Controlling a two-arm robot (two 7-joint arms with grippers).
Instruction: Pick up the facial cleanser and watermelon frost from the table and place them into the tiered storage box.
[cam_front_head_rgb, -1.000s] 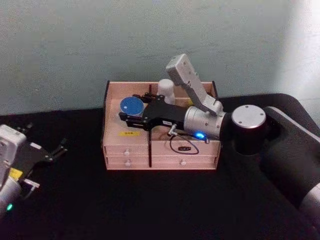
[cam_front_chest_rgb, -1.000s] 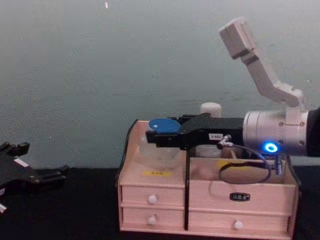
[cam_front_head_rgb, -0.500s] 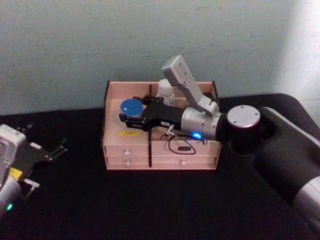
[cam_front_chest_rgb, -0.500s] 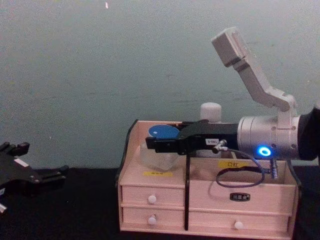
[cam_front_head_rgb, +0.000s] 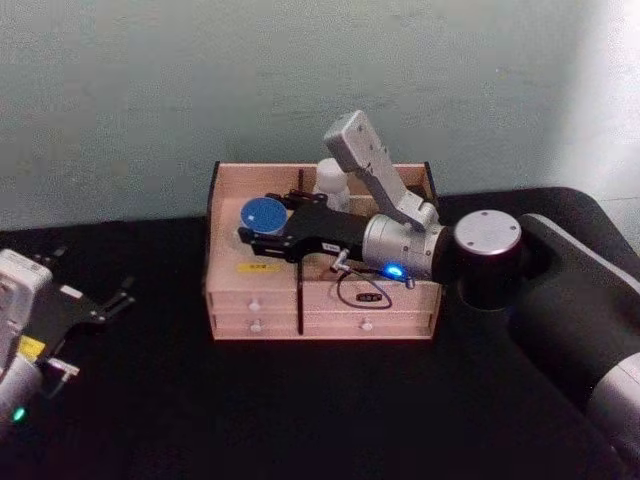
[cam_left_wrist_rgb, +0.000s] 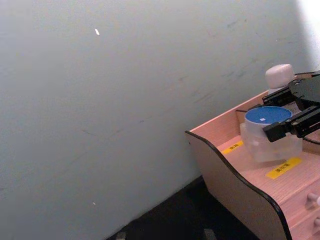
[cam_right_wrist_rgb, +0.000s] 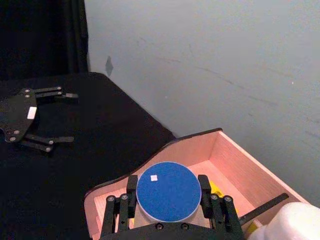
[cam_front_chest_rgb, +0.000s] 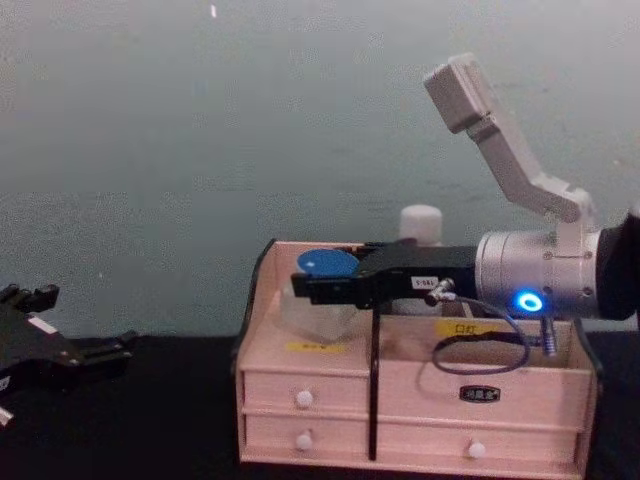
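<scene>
A clear jar with a blue lid (cam_front_head_rgb: 262, 213) sits low in the left compartment of the tiered storage box (cam_front_head_rgb: 225, 290). I cannot tell which of the two task items it is. My right gripper (cam_front_head_rgb: 255, 218) reaches in from the right and is shut on the jar just under its lid (cam_right_wrist_rgb: 168, 191), with one finger (cam_right_wrist_rgb: 132, 184) on each side. In the left wrist view the jar (cam_left_wrist_rgb: 270, 142) rests on the compartment floor. A white capped bottle (cam_front_head_rgb: 330, 178) stands in the box's back section. My left gripper (cam_front_head_rgb: 92, 270) is parked open at the table's left edge.
The box (cam_front_chest_rgb: 330, 400) stands at the back of the black table (cam_front_head_rgb: 300, 410) against a pale wall. It has small white-knobbed drawers (cam_front_chest_rgb: 304, 398) along the front and a dark divider (cam_front_chest_rgb: 373, 400). A cable loop (cam_front_chest_rgb: 480, 350) hangs from my right wrist over the box's right compartment.
My right gripper has sunk a little with the jar, bringing it lower into the left compartment. The left arm has stayed where it was.
</scene>
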